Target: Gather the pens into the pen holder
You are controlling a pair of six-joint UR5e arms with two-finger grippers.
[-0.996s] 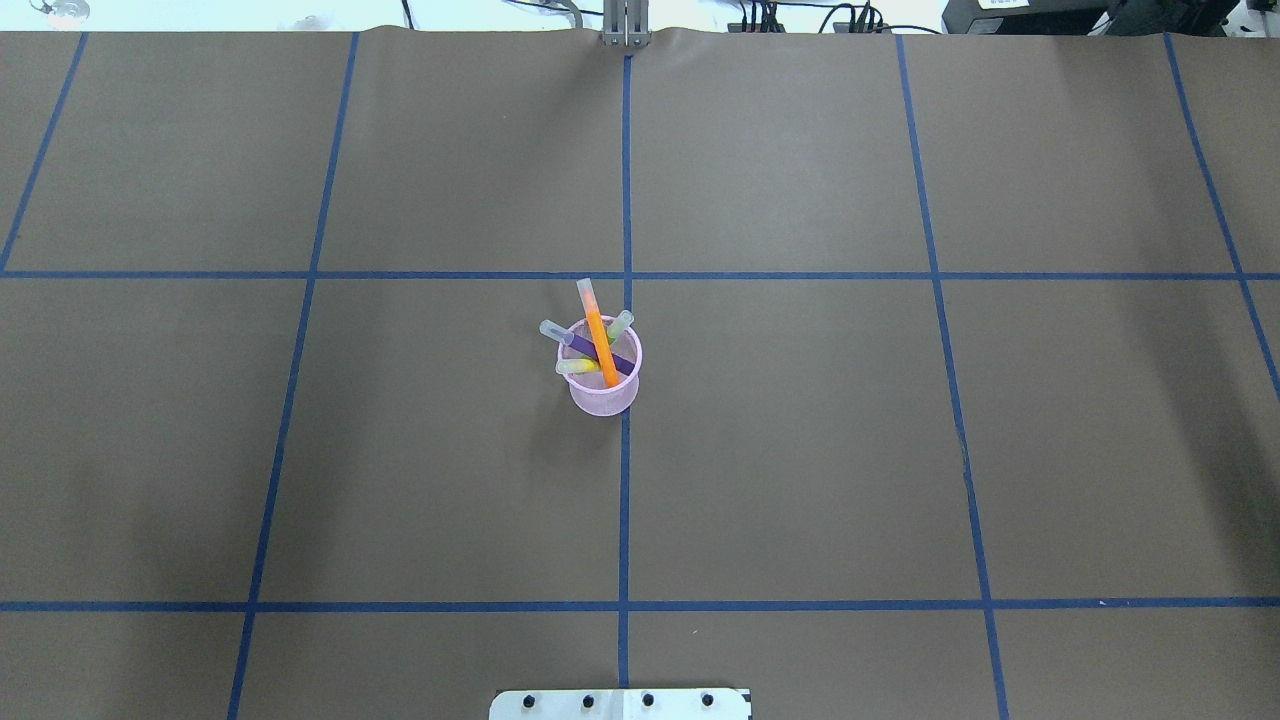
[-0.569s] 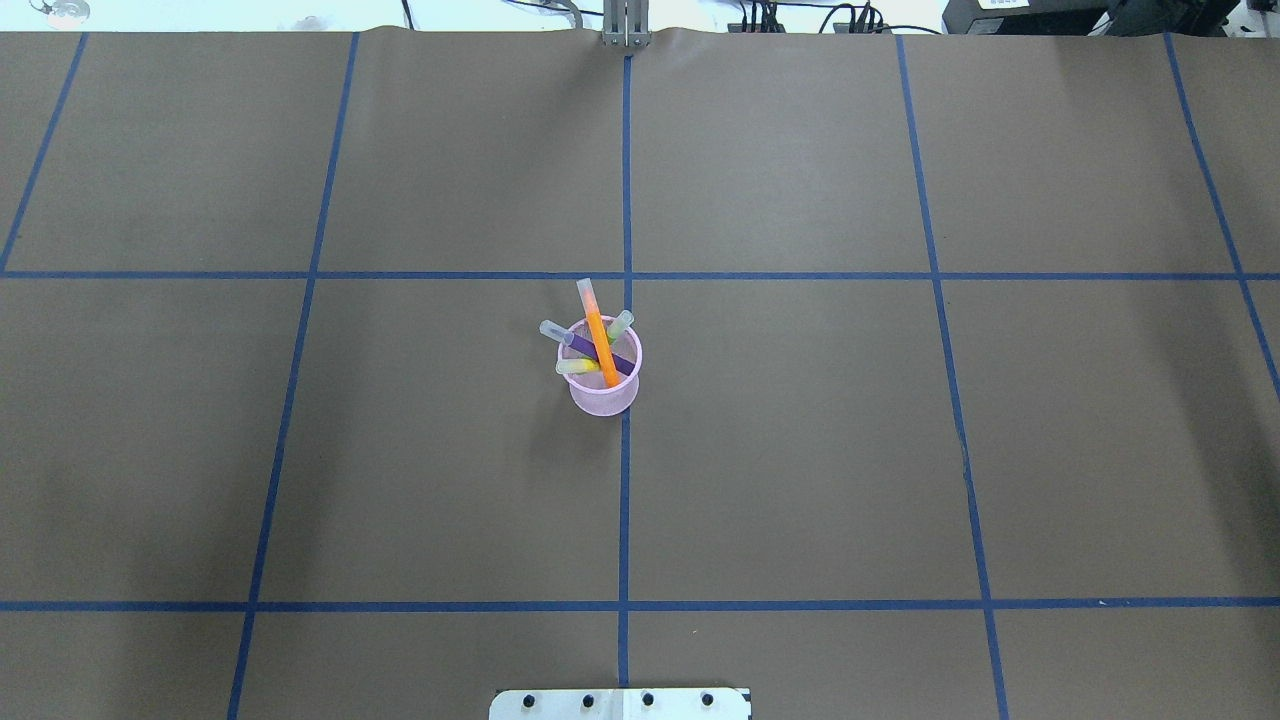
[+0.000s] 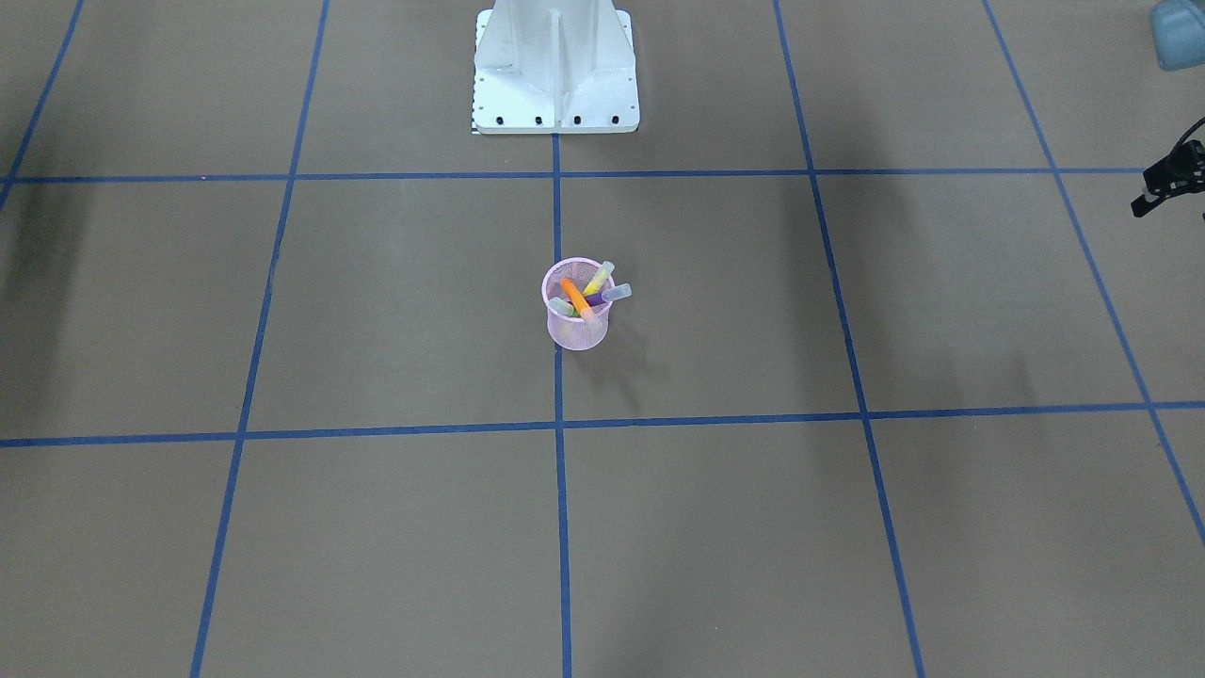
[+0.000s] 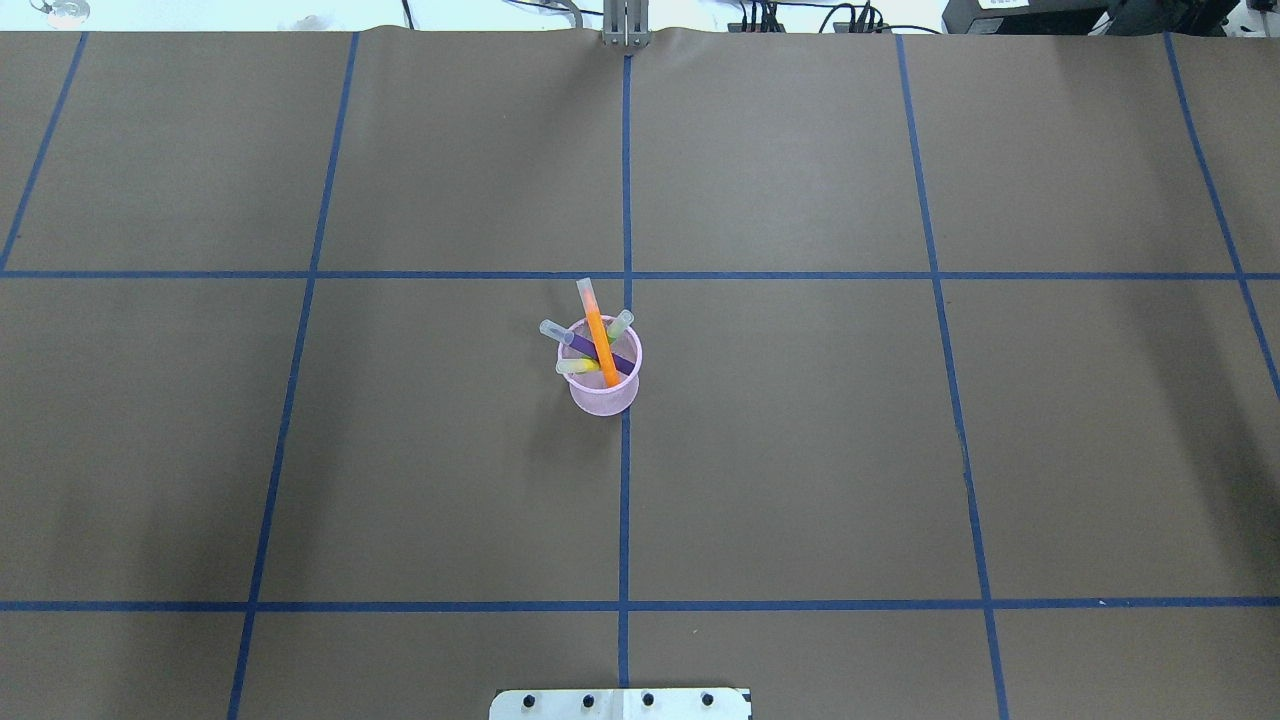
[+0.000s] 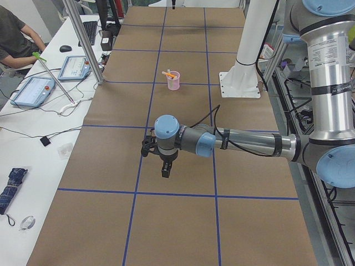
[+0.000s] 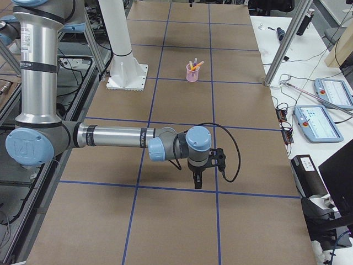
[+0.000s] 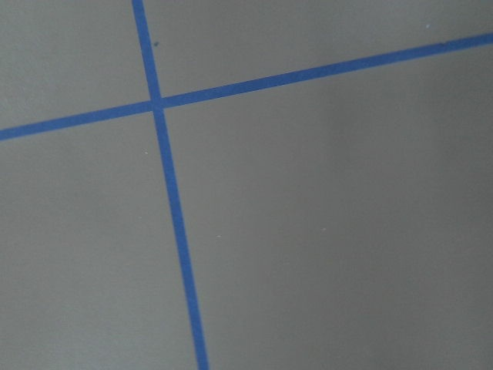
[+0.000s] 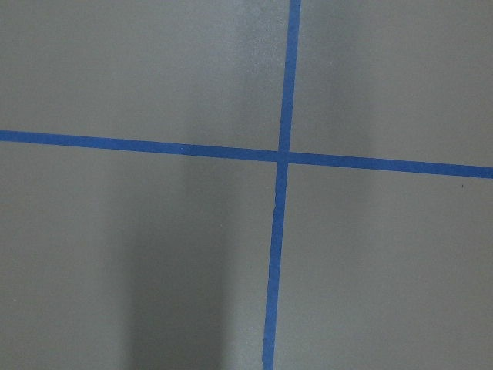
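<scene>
The pale pink mesh pen holder (image 4: 603,392) stands upright near the table's middle, and shows in the front-facing view (image 3: 576,328) too. The orange pen (image 4: 598,335), purple pen (image 4: 588,350), green pen (image 4: 620,325) and yellow pen (image 4: 577,367) all stand tilted inside it, caps sticking out. My left gripper (image 5: 165,169) hangs far from the holder at the table's left end, seen plainly in the exterior left view. My right gripper (image 6: 197,180) hangs far off at the right end, seen plainly in the exterior right view. I cannot tell whether either is open or shut. Both wrist views show only bare table.
Blue tape lines (image 4: 625,500) grid the brown table. The white robot base (image 3: 555,66) stands at the table's near edge. A small black part (image 3: 1167,179) pokes in at the front-facing view's right edge. Side desks hold tablets (image 5: 34,91) and a seated person (image 5: 16,33).
</scene>
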